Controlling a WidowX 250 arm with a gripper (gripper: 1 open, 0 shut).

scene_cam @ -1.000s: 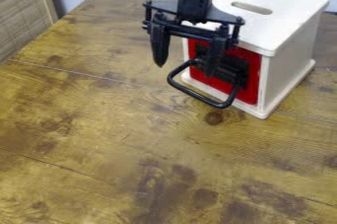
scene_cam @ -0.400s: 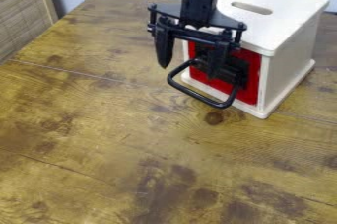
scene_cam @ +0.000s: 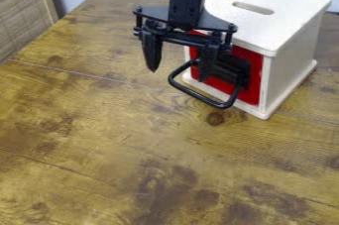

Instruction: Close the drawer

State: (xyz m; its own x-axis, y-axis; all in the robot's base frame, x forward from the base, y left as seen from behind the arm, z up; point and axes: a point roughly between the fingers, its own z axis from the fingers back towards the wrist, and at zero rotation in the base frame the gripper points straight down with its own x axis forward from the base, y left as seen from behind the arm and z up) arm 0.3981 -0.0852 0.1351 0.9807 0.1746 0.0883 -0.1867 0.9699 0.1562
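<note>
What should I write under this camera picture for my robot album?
Open black gripper hovers in front of the red drawer and its loop handle, in a cream-white box on a wooden table.

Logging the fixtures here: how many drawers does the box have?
1: the red drawer with the black loop handle, in the white box's front face. Some other faces are hidden.

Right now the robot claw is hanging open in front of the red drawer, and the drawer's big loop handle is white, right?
Not quite. The loop handle is black, not white; the camera view shows it. The rest holds: the gripper hangs open in front of the red drawer, which sits in the cream-white box.
</note>
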